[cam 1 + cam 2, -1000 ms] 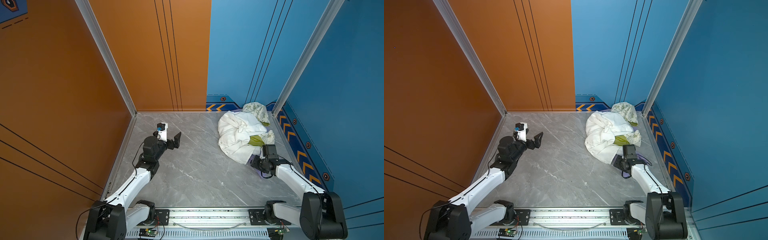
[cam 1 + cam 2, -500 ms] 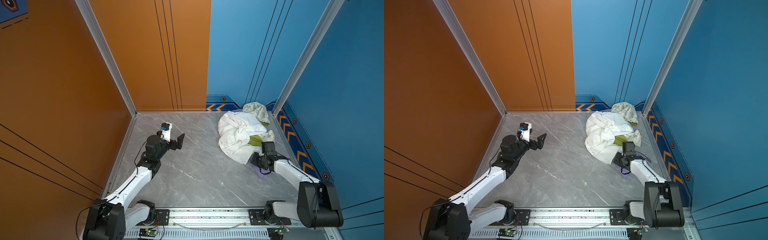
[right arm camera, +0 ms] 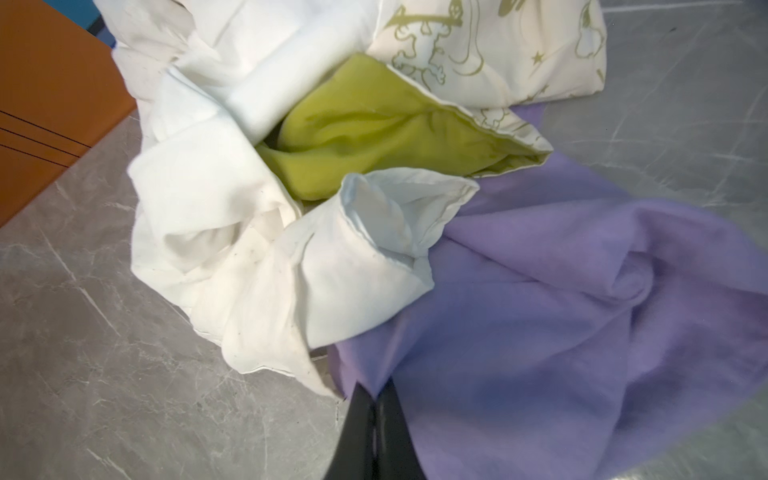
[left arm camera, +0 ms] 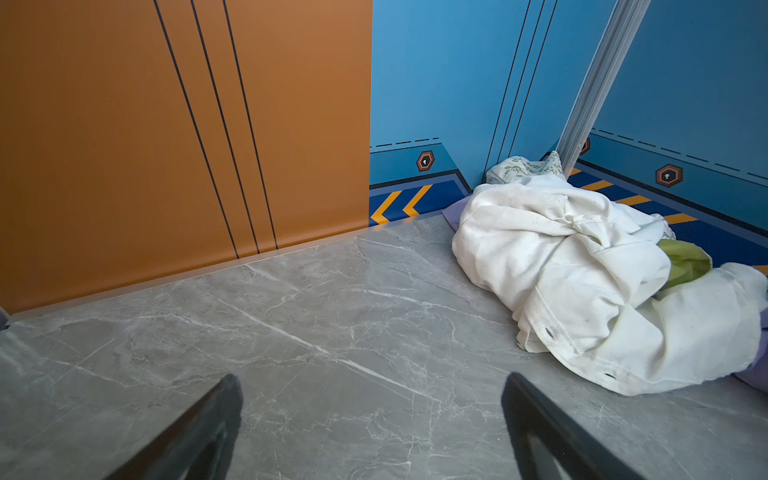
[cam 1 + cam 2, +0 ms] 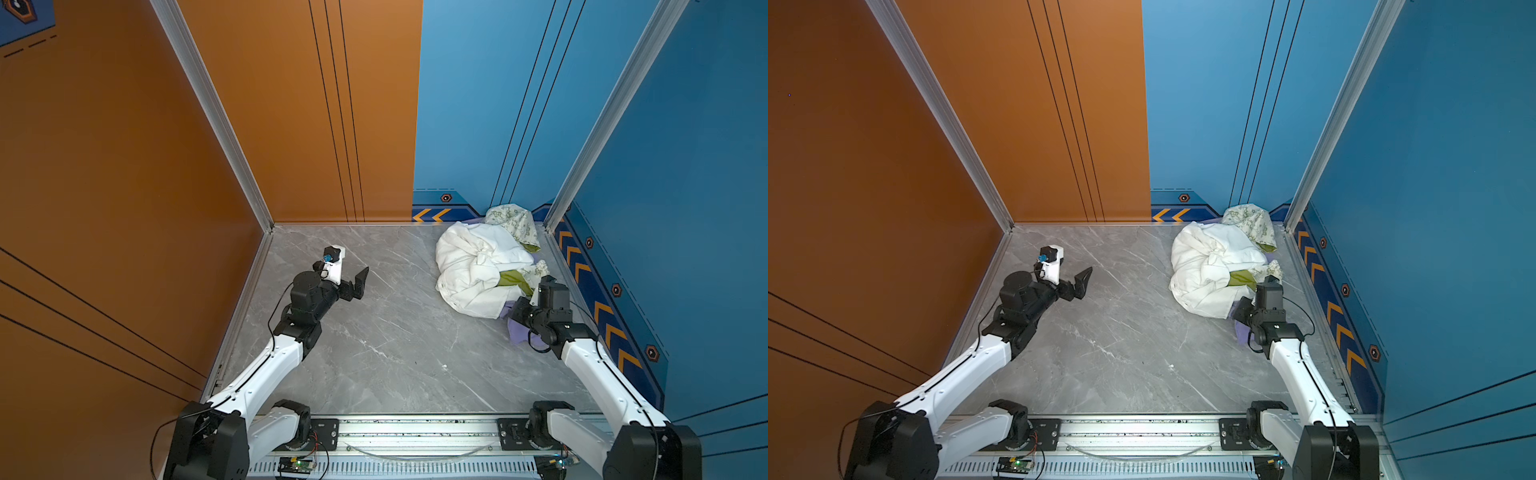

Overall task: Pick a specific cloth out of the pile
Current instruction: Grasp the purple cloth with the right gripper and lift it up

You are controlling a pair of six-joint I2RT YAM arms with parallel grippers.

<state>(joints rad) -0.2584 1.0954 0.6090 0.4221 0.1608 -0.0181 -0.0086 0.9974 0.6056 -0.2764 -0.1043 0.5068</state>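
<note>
The cloth (image 3: pixel 561 311) is lilac-purple and lies half under the pile (image 5: pixel 478 266), its near edge sticking out on the grey floor (image 5: pixel 519 336) (image 5: pixel 1241 332). My right gripper (image 3: pixel 374 388) is shut on a pinched fold of that edge, at the pile's near right corner in both top views (image 5: pixel 515 313) (image 5: pixel 1239 309). The pile holds a plain white garment (image 3: pixel 232 208) and a cream cloth with green print (image 3: pixel 478 41) and yellow-green lining. My left gripper (image 4: pixel 372 380) hangs open and empty over bare floor, well left of the pile (image 5: pixel 349 276).
The pile sits in the far right corner, against the blue back wall (image 5: pixel 478 124) and the blue side wall with orange chevrons (image 5: pixel 602 316). An orange wall (image 5: pixel 124 187) bounds the left. The arm rail (image 5: pixel 415 432) runs along the front edge.
My right gripper has closed from partly open onto the purple cloth's edge. The left arm has drifted a little to the right, still open.
</note>
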